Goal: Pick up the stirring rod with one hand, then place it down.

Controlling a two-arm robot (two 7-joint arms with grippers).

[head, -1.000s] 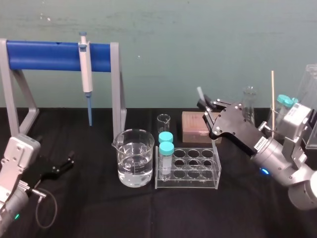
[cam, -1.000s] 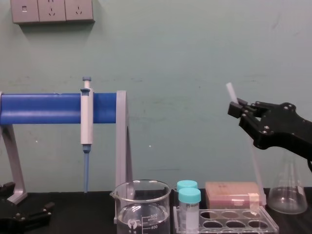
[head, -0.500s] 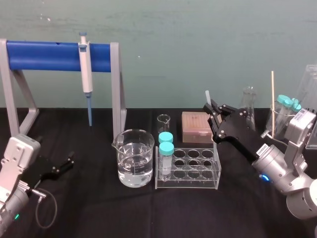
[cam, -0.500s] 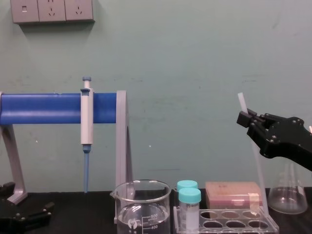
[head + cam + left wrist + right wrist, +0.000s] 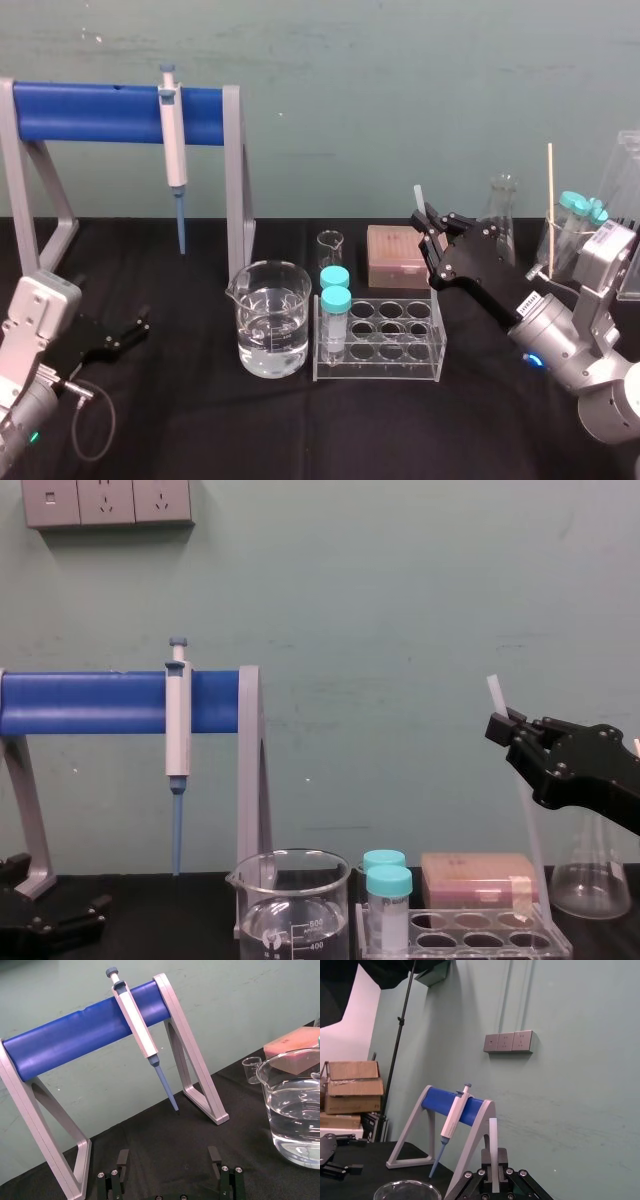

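Note:
The stirring rod (image 5: 494,693) is a thin translucent white rod, held nearly upright with its top leaning left. My right gripper (image 5: 506,728) is shut on it near its upper end, above the right end of the test tube rack (image 5: 470,926). Below the fingers the rod runs down toward the rack. In the head view the rod's tip (image 5: 420,195) pokes out above the right gripper (image 5: 429,223). In the right wrist view the rod (image 5: 493,1135) stands between the closed fingers. My left gripper (image 5: 122,335) rests low at the left, open, holding nothing.
A beaker (image 5: 272,318) of water stands left of the rack (image 5: 385,340), which holds two teal-capped tubes. Behind them are a small glass cylinder (image 5: 330,245), a pink box (image 5: 398,256) and a conical flask (image 5: 503,205). A pipette (image 5: 175,140) hangs on the blue stand (image 5: 90,112).
Over the last second my right gripper has carried the rod to the right and a little down. In the last half second it has barely moved. The left arm has stayed still.

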